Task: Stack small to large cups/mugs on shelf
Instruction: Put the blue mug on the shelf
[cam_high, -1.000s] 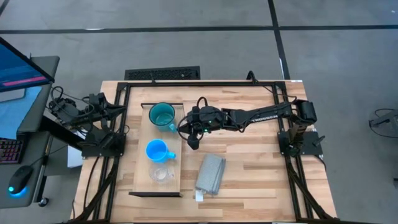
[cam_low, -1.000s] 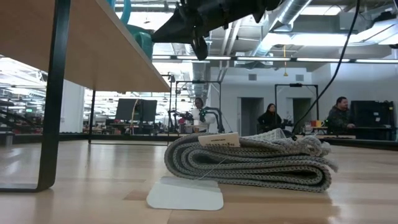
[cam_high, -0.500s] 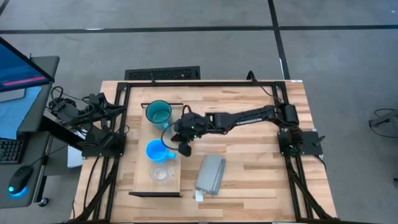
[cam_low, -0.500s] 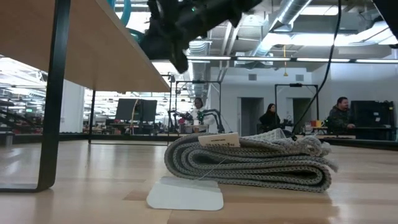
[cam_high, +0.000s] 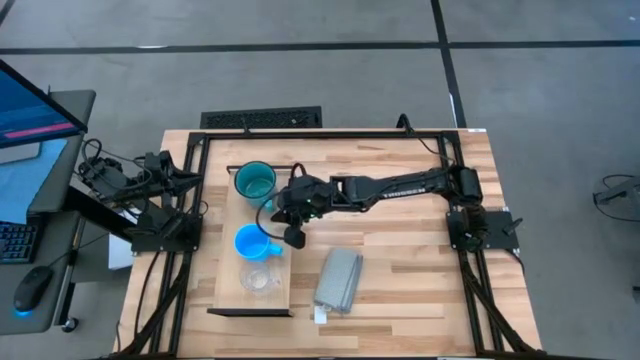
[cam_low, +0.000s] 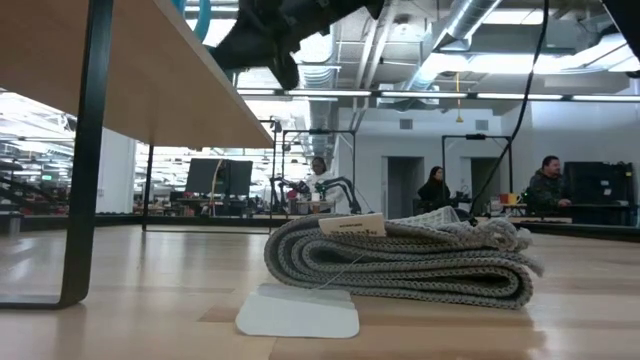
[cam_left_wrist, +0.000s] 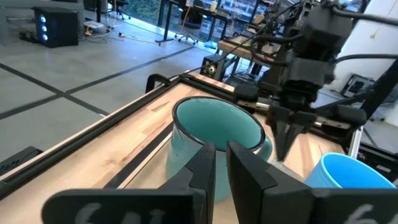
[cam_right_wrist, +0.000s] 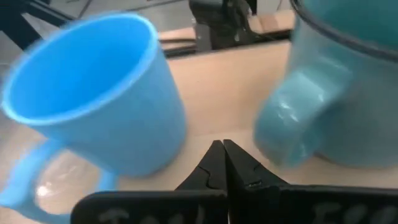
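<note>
Three cups stand on their bases in a row on the pale shelf (cam_high: 225, 290). The teal mug (cam_high: 255, 182) is at the far end, the blue mug (cam_high: 250, 243) in the middle and the clear cup (cam_high: 258, 279) at the near end. My right gripper (cam_right_wrist: 221, 149) is shut and empty. It slants down from the table's right, its tips just above the shelf between the teal mug's handle (cam_right_wrist: 292, 124) and the blue mug (cam_right_wrist: 93, 106), apart from both. My left gripper (cam_left_wrist: 221, 163) waits over the table's left edge, its fingers almost together, pointing at the teal mug (cam_left_wrist: 214, 134).
A folded grey cloth (cam_high: 338, 280) lies on the tabletop to the right of the shelf's near end and fills the middle of the low view (cam_low: 400, 260). Black frame rails (cam_high: 320, 133) run along the table's edges. The shelf stands raised on dark end legs (cam_low: 85, 150).
My right gripper, shut throughout, has reached toward the table's left edge. It has gone from the bare tabletop beside the shelf to over the shelf's right edge, between the teal and blue mugs.
</note>
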